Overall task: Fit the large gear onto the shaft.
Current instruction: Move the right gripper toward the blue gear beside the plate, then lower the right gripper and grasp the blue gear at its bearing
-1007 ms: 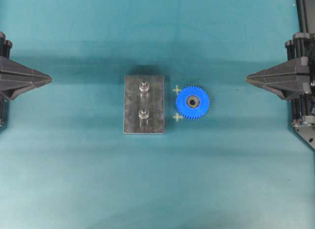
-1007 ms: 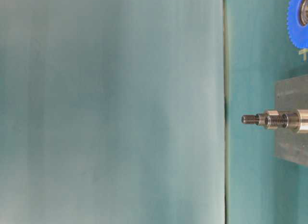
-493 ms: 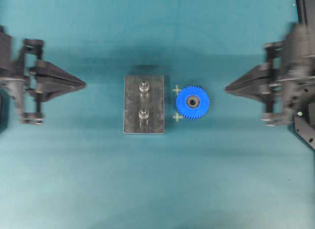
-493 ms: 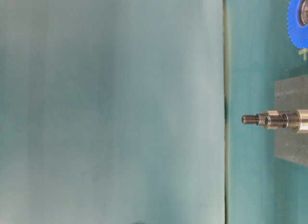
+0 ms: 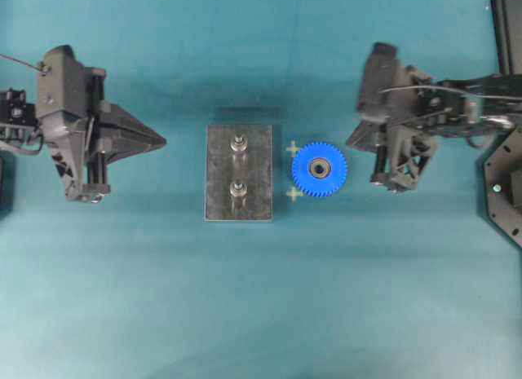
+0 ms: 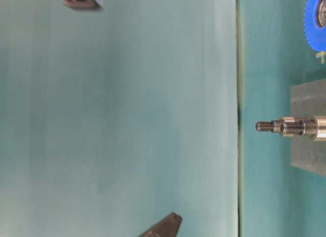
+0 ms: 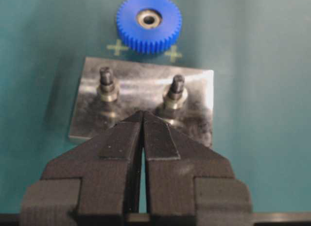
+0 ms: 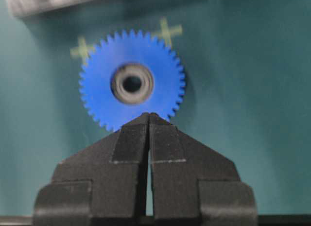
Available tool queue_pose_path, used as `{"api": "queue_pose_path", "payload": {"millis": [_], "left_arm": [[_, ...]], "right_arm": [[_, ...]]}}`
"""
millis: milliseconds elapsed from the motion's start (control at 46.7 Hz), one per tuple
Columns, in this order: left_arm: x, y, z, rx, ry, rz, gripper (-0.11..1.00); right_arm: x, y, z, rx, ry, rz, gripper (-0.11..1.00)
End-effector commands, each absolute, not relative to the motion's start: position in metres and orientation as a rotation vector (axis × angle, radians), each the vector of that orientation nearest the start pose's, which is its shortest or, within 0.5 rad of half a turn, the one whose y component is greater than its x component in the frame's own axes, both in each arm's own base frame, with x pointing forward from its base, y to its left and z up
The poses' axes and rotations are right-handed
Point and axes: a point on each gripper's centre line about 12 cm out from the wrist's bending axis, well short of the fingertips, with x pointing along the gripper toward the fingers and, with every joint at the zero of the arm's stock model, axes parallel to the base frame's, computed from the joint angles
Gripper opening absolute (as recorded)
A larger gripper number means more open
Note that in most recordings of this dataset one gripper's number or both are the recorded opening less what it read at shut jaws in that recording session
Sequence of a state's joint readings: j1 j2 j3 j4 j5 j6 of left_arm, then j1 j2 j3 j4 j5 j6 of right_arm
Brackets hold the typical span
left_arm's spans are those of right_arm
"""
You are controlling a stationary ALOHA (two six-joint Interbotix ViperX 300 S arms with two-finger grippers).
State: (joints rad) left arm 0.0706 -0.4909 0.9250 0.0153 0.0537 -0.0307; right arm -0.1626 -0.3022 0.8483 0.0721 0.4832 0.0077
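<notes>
The blue large gear point(image 5: 319, 169) lies flat on the teal mat just right of the grey plate point(image 5: 218, 177), between two yellow crosses. Two alike steel pegs stand on the plate, a far shaft point(image 5: 238, 143) and a near shaft point(image 5: 238, 188), both bare. My right gripper point(image 5: 349, 142) hovers shut at the gear's right rim; in the right wrist view its tips point(image 8: 148, 114) overlap the gear's point(image 8: 99, 90) near edge. My left gripper point(image 5: 163, 139) is shut with nothing in it, left of the plate; in its wrist view its tips point(image 7: 143, 112) point between the two pegs, with the gear point(image 7: 148, 23) beyond.
The table-level view is turned sideways: the pegs point(image 6: 285, 127) stick out from the plate point(image 6: 305, 99), with the gear point(image 6: 317, 23) above. The left gripper's dark tip point(image 6: 165, 227) enters at the bottom edge, off the mat. A dark arm base point(image 5: 506, 200) sits at the right edge.
Both arms have swung in from the table's sides toward the middle, the right one reaching the gear's rim. Both grippers stayed shut. Gear and plate have not moved.
</notes>
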Motion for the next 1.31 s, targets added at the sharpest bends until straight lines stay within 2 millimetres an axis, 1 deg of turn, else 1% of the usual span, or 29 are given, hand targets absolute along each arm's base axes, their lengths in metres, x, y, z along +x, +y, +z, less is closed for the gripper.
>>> {"api": "queue_pose_path", "payload": {"millis": [0, 64, 129, 214, 321, 386, 407, 429, 514, 664, 836, 1286], "left_arm": [[0.293, 0.022, 0.248, -0.013, 0.472, 0.072, 0.0], [0.293, 0.022, 0.245, -0.002, 0.484, 0.07, 0.0], [0.293, 0.022, 0.241, 0.001, 0.497, 0.068, 0.0], [0.294, 0.021, 0.238, 0.002, 0.507, 0.065, 0.0], [0.297, 0.02, 0.239, 0.003, 0.504, 0.061, 0.0], [0.298, 0.018, 0.238, 0.004, 0.507, 0.056, 0.0], [0.298, 0.018, 0.238, 0.006, 0.507, 0.054, 0.0], [0.298, 0.018, 0.238, 0.005, 0.508, 0.053, 0.0], [0.299, 0.015, 0.235, 0.005, 0.517, 0.046, 0.0], [0.301, 0.014, 0.233, 0.007, 0.525, 0.04, 0.0], [0.3, 0.013, 0.233, 0.006, 0.523, 0.039, 0.0], [0.296, 0.013, 0.23, 0.004, 0.529, 0.039, 0.0]], "right_arm": [[0.292, -0.045, 0.176, 0.151, 1.022, -0.148, 0.01], [0.296, -0.046, 0.171, 0.145, 1.04, -0.144, 0.06], [0.302, -0.046, 0.167, 0.14, 1.057, -0.14, 0.17], [0.307, -0.048, 0.16, 0.137, 1.082, -0.137, 0.39], [0.316, -0.05, 0.152, 0.132, 1.113, -0.135, 0.71], [0.322, -0.051, 0.15, 0.133, 1.122, -0.135, 0.86], [0.323, -0.051, 0.148, 0.134, 1.128, -0.135, 0.89], [0.325, -0.052, 0.148, 0.135, 1.128, -0.136, 0.89], [0.333, -0.052, 0.144, 0.134, 1.142, -0.133, 0.81], [0.34, -0.054, 0.133, 0.137, 1.183, -0.132, 0.83], [0.34, -0.054, 0.125, 0.143, 1.244, -0.128, 0.83], [0.34, -0.058, 0.118, 0.128, 1.269, -0.136, 0.83]]}}
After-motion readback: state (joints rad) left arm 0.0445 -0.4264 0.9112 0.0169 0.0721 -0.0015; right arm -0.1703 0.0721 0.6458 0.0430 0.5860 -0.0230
